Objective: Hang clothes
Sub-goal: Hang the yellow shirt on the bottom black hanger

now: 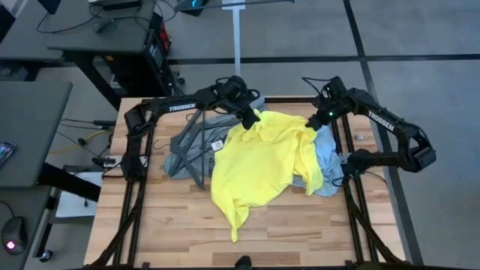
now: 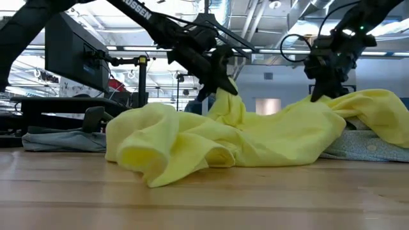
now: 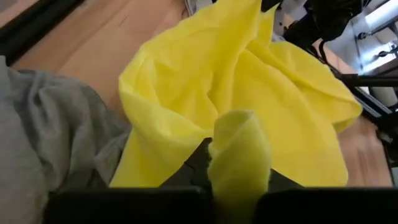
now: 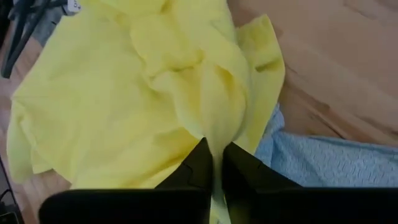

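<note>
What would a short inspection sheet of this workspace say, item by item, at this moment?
Surface: wooden table, its near part bare.
Job's things: yellow T-shirt spread mid-table, two bunches of it lifted; grey T-shirt beside it on the left arm's side; light-blue shirt partly under the yellow one.
Clutter: black hanger lying on the grey T-shirt.
Grippers: left gripper shut on a fold of the yellow T-shirt; right gripper shut on another fold.
Cables: loose cables off the table's left edge; black cable loop by the right arm.
Surroundings: desks and a monitor beyond the table; nobody seen.
</note>
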Controlling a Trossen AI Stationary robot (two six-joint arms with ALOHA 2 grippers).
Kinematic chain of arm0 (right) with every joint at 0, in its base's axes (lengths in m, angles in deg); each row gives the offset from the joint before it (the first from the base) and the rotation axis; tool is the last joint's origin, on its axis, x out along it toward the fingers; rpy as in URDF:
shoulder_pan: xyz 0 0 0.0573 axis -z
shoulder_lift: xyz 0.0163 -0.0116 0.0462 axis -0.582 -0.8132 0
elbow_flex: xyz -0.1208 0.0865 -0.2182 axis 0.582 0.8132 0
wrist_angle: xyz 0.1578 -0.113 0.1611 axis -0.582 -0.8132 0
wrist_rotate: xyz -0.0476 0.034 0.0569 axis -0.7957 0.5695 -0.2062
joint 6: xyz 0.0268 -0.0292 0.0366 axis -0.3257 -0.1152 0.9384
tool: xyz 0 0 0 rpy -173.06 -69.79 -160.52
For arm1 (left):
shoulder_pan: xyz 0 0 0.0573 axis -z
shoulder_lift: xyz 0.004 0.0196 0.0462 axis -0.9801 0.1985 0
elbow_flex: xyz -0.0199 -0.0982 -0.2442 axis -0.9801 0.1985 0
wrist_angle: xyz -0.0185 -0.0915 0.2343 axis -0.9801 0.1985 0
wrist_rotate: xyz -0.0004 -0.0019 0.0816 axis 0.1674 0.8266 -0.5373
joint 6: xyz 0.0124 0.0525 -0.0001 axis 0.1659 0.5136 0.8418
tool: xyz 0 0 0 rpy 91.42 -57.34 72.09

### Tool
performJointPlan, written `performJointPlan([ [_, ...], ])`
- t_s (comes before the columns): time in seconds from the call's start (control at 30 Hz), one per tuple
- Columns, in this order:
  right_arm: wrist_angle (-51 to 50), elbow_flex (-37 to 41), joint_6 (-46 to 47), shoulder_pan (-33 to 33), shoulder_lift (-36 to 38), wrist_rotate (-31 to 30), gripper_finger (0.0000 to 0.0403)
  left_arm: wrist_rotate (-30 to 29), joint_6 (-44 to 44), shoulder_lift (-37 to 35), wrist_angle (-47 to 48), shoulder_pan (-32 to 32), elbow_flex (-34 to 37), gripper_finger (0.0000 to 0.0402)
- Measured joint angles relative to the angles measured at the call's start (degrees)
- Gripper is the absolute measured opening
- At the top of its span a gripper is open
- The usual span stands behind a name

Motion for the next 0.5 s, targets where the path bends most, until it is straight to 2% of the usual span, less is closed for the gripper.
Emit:
performJointPlan([
  [0.17,0.51,-2.53,-0.06,0.00,0.00,0.13,0.0099,0.79,3.04,-0.54,4.77,-1.46,-3.25,0.0097],
  [0.3,1.71,-6.02,-0.95,-0.15,0.00,0.20,0.0148,-0.68,10.40,-1.66,17.02,-2.91,-10.41,0.0147],
  [0.37,3.30,-7.84,-1.33,-0.22,0.00,0.24,0.0169,-3.87,13.62,-1.84,26.31,-3.59,-14.59,0.0160],
  [0.5,7.48,-10.55,-1.35,-0.97,0.00,0.29,0.0197,-15.44,19.98,-2.43,40.88,-4.44,-21.69,0.0165],
])
